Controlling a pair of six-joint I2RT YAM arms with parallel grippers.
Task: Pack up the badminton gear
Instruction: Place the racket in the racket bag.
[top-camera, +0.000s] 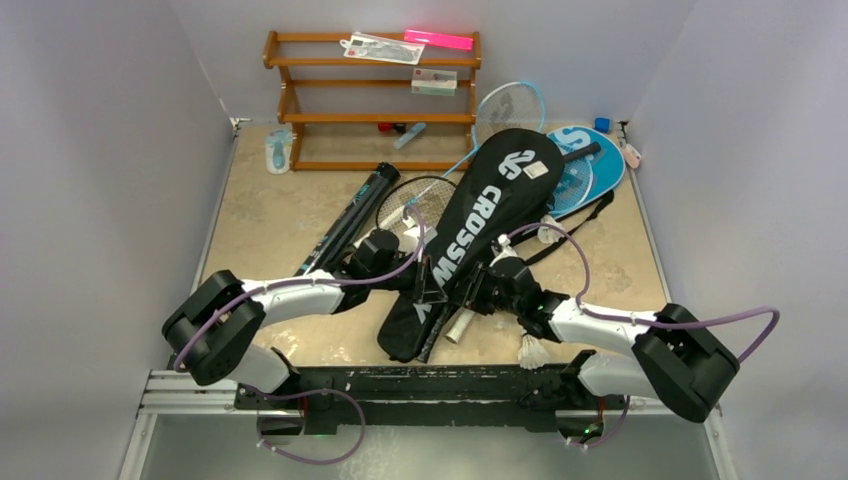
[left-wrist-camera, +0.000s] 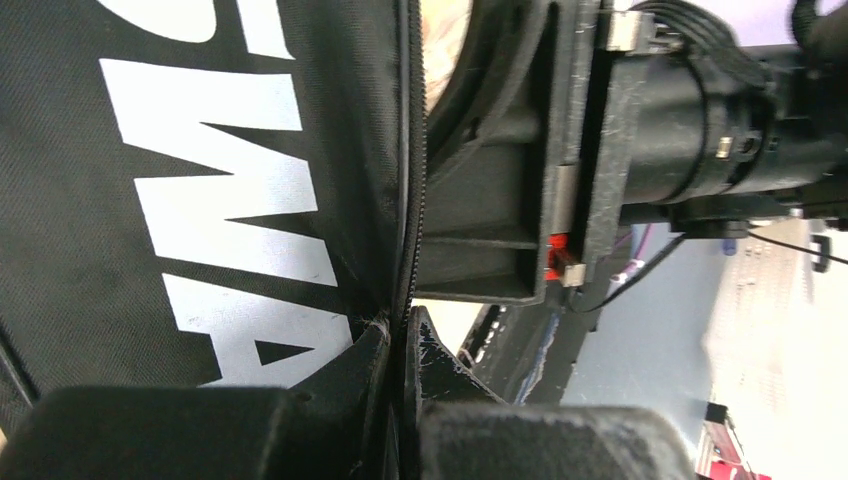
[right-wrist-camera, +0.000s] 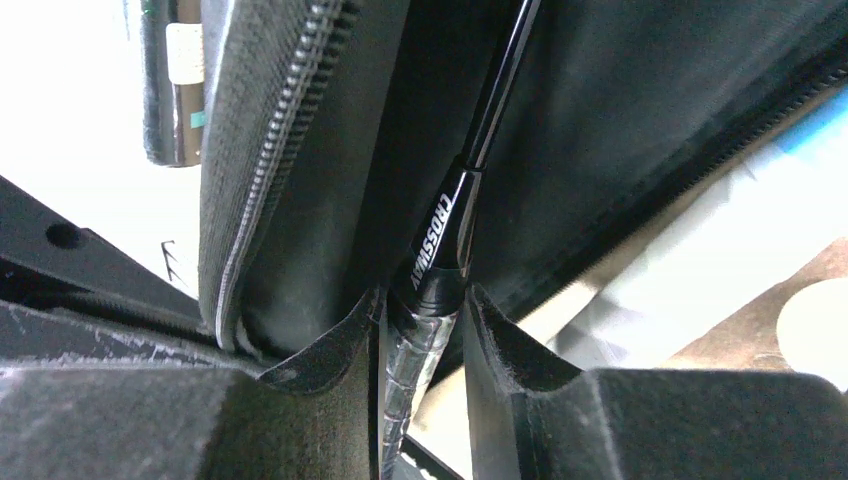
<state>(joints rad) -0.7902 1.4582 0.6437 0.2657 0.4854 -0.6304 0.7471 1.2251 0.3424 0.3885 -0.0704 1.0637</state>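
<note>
The left gripper (left-wrist-camera: 405, 335) reaches in from the left, its fingers shut tight on the zipper edge of the black CROSSWAY cover (left-wrist-camera: 200, 150). In the left wrist view the fabric with its white letters fills the space just beyond the fingertips.

Behind that arm, the long black tube (top-camera: 350, 215) lies slantwise on the table (top-camera: 260, 220). Just to its right the head of the black racket (top-camera: 410, 200) shows, partly under the cover. The cover itself lies diagonally across the middle, wide end toward the wooden rack (top-camera: 290, 100) at the back, narrow end toward the arms. Another racket's pale handle end sticks out at the cover's near end.

The right gripper (right-wrist-camera: 425, 305) comes in from the other side and is closed on a dark-handled racket in the open cover – one finger on each side where the thin shaft meets the wrapped grip, the printed collar just beyond the fingertips. The cover's open flap and zipper stand to the left of the shaft.

Further right, one shuttlecock (top-camera: 533, 350) lies beside the right forearm and another (top-camera: 548, 233) sits by the cover's strap. A light-blue racket (top-camera: 510, 105) leans near the rack, and the blue SPORT cover (top-camera: 590, 165) lies at the far right – well apart from both grippers.
</note>
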